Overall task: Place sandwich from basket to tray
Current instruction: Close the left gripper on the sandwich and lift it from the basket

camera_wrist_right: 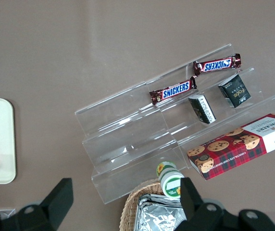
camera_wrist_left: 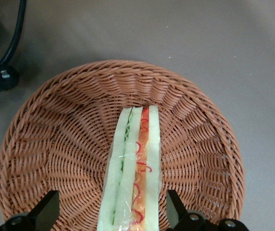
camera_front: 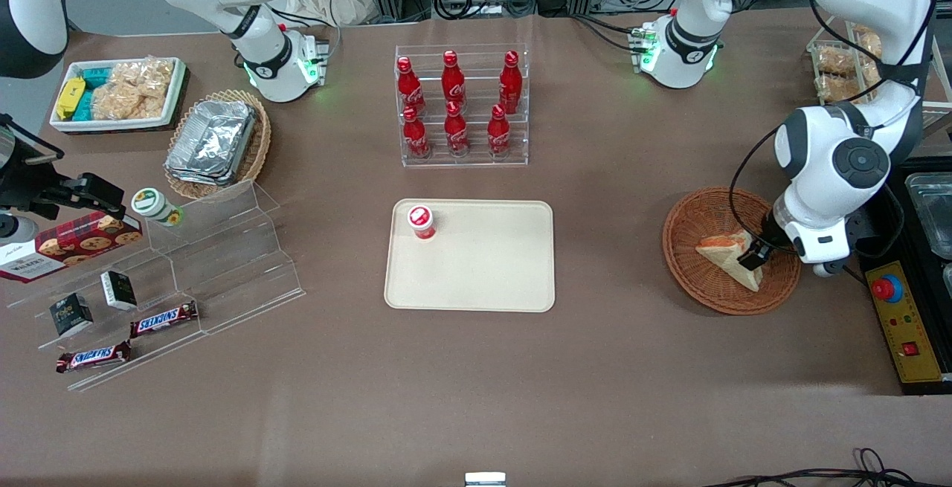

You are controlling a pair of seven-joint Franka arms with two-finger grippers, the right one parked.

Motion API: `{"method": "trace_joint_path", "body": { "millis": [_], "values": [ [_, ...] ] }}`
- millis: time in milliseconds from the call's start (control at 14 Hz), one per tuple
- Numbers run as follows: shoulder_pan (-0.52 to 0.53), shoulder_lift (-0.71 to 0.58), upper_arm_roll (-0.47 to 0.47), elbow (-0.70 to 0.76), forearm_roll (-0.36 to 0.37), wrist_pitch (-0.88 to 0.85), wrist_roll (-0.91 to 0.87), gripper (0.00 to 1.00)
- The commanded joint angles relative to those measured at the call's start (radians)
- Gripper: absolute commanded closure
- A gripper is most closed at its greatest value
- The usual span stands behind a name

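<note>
Working left arm (camera_front: 833, 167): glossy white rounded shells, dark grey round joint caps, black bands between segments. Black cable loops along forearm down toward wrist. White base (camera_front: 680, 52) with black ring, small logo mark, green status light, bundled wires plugged at side. Gripper (camera_front: 758, 255) black, boxy, low over basket (camera_front: 714, 286); two black fingers (camera_wrist_left: 46, 209) wedge-shaped, spread apart, round silver screws at their roots.

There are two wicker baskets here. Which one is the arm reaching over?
The round reddish-brown basket holding the sandwich. The gripper is above it, fingers open astride the sandwich. The paler oval basket holds foil containers.
</note>
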Motion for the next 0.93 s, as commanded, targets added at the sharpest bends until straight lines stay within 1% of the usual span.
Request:
{"method": "trace_joint_path", "body": {
  "millis": [0,214,286,357,429,500,714,857],
  "values": [
    [-0.005,0.029,-0.01,0.005,0.002,0.012,-0.047,0.0],
    [-0.005,0.068,-0.01,0.008,-0.004,0.025,-0.051,0.0],
    [-0.005,0.075,-0.012,0.007,-0.022,0.026,-0.05,0.0],
    [-0.005,0.075,-0.016,0.009,-0.025,0.025,-0.05,0.15],
    [-0.006,0.075,-0.019,0.012,-0.025,0.011,-0.045,0.63],
    [-0.006,0.076,-0.027,0.015,-0.013,0.003,-0.032,0.99],
    [-0.006,0.079,-0.036,0.059,-0.01,-0.076,-0.016,1.0],
    [-0.005,0.06,-0.036,0.136,-0.015,-0.22,0.052,1.0]
  ]
}}
